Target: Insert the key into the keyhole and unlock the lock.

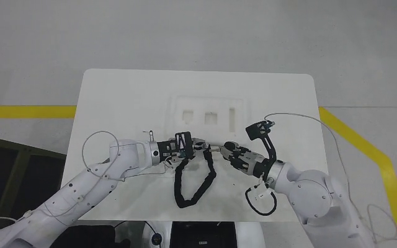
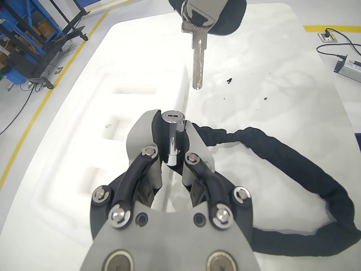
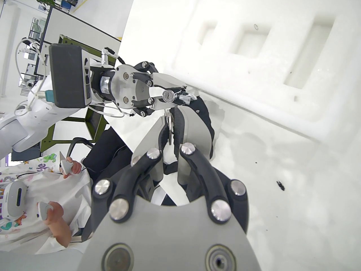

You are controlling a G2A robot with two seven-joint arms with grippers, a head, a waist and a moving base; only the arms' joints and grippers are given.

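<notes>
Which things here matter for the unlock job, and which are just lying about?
Job: key, held in right gripper; lock, held in left gripper; its black chain on the table.
Lying about: white foam tray; black specks on the table.

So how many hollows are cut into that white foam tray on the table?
3, in a row across the foam tray: a small hollow at one end, a square hollow in the middle, a long narrow slot at the other end. None seems hidden.
</notes>
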